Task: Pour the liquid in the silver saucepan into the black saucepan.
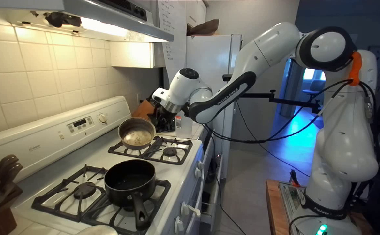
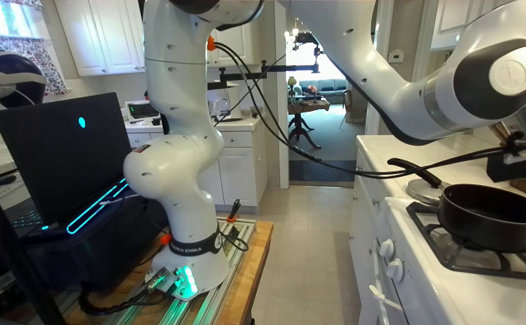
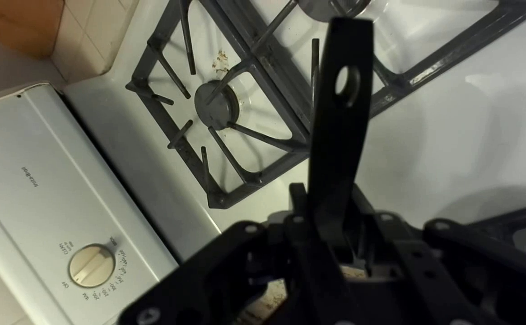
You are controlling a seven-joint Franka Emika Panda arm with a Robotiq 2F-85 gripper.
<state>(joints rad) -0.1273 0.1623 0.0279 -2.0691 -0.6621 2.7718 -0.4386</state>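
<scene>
The silver saucepan [image 1: 137, 133] hangs above the far burners in an exterior view, tilted so its stained brownish inside faces that camera. I cannot tell whether liquid is in it. My gripper [image 3: 330, 203] is shut on its dark handle [image 3: 342, 126], which sticks out past the fingers in the wrist view. The pan body is mostly hidden under the gripper there. The gripper is dark and hard to make out in an exterior view [image 1: 164, 119]. The black saucepan [image 1: 129, 184] stands upright on a near burner, apart from the silver one; it also shows in an exterior view [image 2: 493, 221].
Black grates [image 1: 176, 160] cover the white stove [image 1: 95, 153]. The control panel [image 1: 79, 127] rises behind, under the range hood [image 1: 118, 19]. A knife block [image 1: 0, 192] stands at the near left. A clear bottle [image 1: 184, 125] stands beyond the stove. A round lid [image 2: 425, 192] lies by the black saucepan.
</scene>
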